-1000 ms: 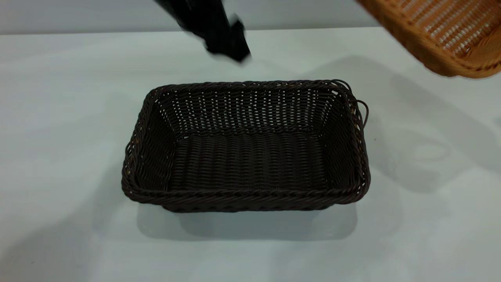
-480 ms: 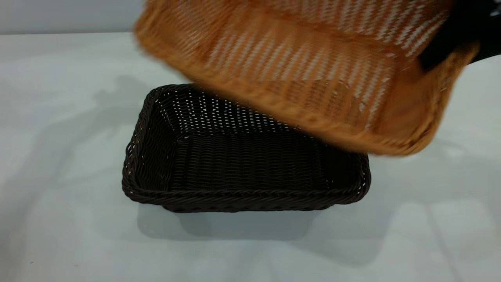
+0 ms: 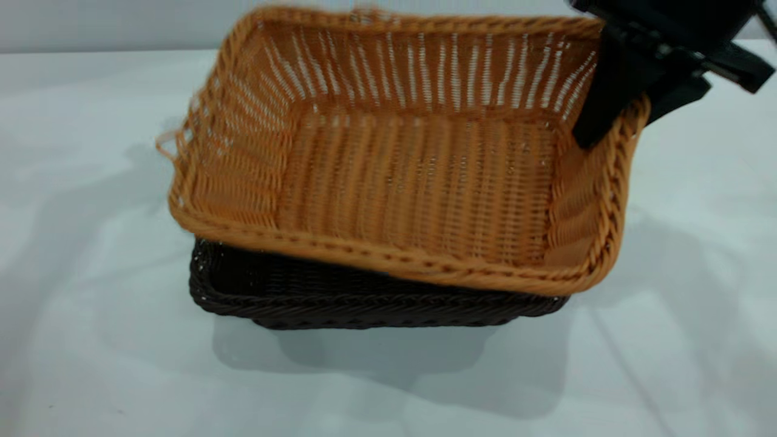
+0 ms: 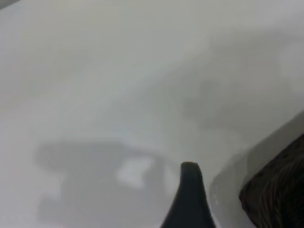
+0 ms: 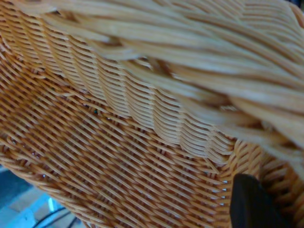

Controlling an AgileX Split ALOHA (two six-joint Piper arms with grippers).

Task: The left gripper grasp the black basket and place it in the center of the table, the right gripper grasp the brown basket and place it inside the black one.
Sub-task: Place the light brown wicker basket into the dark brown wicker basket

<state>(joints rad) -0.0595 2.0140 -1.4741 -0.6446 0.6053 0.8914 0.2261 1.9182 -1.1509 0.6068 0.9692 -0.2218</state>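
Note:
The brown basket (image 3: 419, 182) hangs tilted just above the black basket (image 3: 340, 300), covering most of it; its left end is higher, and I cannot tell whether they touch. My right gripper (image 3: 625, 115) is shut on the brown basket's right rim, one finger inside and one outside. The right wrist view is filled with the brown weave (image 5: 118, 156) and one dark fingertip (image 5: 251, 204). The black basket rests on the table (image 3: 91, 340) near its middle. My left gripper (image 4: 228, 199) is out of the exterior view; its wrist view shows it open, above the table beside a corner of the black basket (image 4: 280, 194).
The white tabletop (image 3: 698, 303) spreads all round the baskets, with only shadows on it. A pale wall runs along the table's far edge (image 3: 91, 24).
The brown basket has swung in from the upper right to hang over the black basket. The left arm has left the exterior view. The black basket has not moved.

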